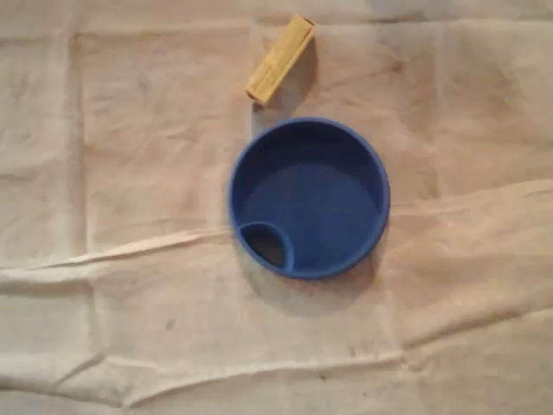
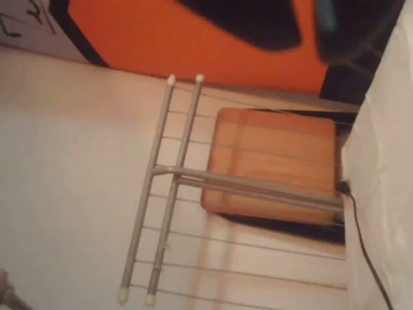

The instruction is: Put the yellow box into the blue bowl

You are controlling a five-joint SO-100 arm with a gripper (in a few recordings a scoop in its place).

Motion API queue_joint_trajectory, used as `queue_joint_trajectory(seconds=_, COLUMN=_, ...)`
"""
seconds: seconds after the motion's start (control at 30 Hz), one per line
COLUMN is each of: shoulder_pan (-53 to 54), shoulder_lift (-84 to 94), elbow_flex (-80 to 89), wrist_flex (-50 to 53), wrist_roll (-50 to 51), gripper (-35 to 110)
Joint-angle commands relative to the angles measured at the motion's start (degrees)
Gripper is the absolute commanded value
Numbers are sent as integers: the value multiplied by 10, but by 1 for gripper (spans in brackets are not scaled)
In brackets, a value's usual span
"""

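One box point(image 1: 280, 60) lying flat on the cloth-covered table point(image 1: 130, 173), just above the bowl point(image 1: 308, 197) in the overhead view, near its rim but outside it, can't tell the pincer's state, wrist view looks at a drying rack point(image 2: 174, 187)

Open cloth point(image 1: 130, 173) all round, yellow box point(image 1: 280, 59) just beside blue bowl point(image 1: 328, 199) rim — gap seemingly narrow

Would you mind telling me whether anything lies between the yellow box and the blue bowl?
Nothing visible does: in the overhead view the yellow box lies just above the blue bowl, with only bare cloth between them.
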Motion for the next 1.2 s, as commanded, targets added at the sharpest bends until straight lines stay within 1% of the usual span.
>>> queue_joint_trajectory(seconds=0.0, shoulder_pan=3, shoulder_lift=-3, elbow_flex=-4, wrist_flex=-1, wrist_roll=-4, gripper=0)
queue_joint_trajectory(seconds=1.17, shoulder_pan=-3, shoulder_lift=-3, elbow_flex=-4, wrist_flex=-1, wrist_roll=-6, gripper=0)
